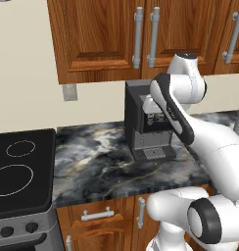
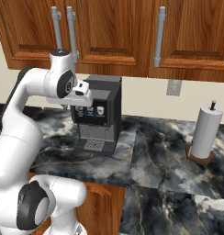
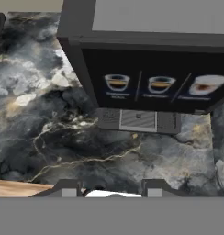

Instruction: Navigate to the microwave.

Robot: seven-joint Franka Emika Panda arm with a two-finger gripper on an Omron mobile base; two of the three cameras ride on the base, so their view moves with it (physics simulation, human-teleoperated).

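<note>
While the arm is folded high above the counter, the left base view shows the black coffee machine standing near the back edge of the dark marble counter, partly behind the white arm. The black stovetop touches the counter's left edge. Wooden wall cabinets hang above.

In the right base view, the coffee machine stands at the counter's left part, and a paper towel roll stands upright near the right edge.

In the hand view, the gripper shows 2 finger tips apart, holding nothing, above the counter's front edge, facing 3 cup pictures on the machine. I cannot find the microwave here.
</note>
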